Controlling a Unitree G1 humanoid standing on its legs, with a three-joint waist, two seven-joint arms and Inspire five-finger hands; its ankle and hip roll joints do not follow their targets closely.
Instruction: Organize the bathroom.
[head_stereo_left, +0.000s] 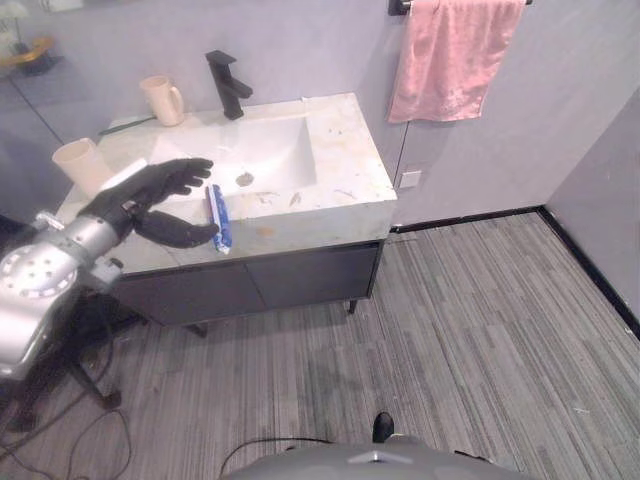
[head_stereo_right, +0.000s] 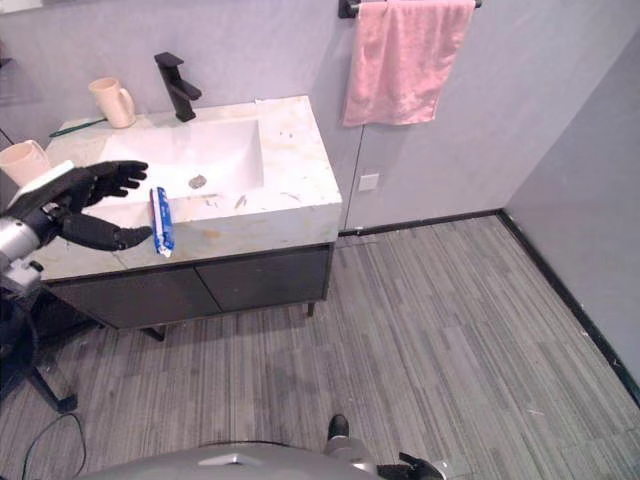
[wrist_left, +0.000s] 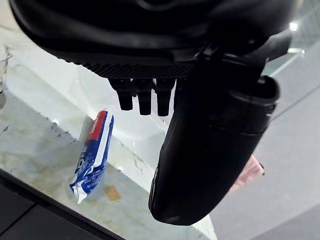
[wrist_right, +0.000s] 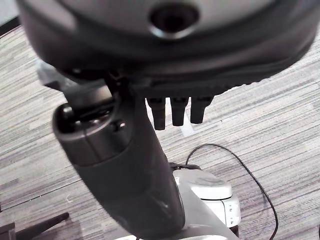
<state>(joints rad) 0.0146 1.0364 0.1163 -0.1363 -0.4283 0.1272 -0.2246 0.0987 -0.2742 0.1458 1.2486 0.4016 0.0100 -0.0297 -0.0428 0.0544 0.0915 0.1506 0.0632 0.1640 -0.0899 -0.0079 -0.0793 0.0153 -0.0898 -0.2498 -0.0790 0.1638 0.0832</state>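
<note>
My left hand is released, fingers straight, hovering over the counter just beside the tube, which lies flat at the front edge by the basin. My right hand hangs relaxed above the floor.

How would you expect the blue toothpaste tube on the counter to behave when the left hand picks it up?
The toothpaste tube looks flattened and creased, so it is probably soft, light and apt to bend. Lying flat on the smooth counter, it may slide when nudged. The open left hand is beside it.
</note>
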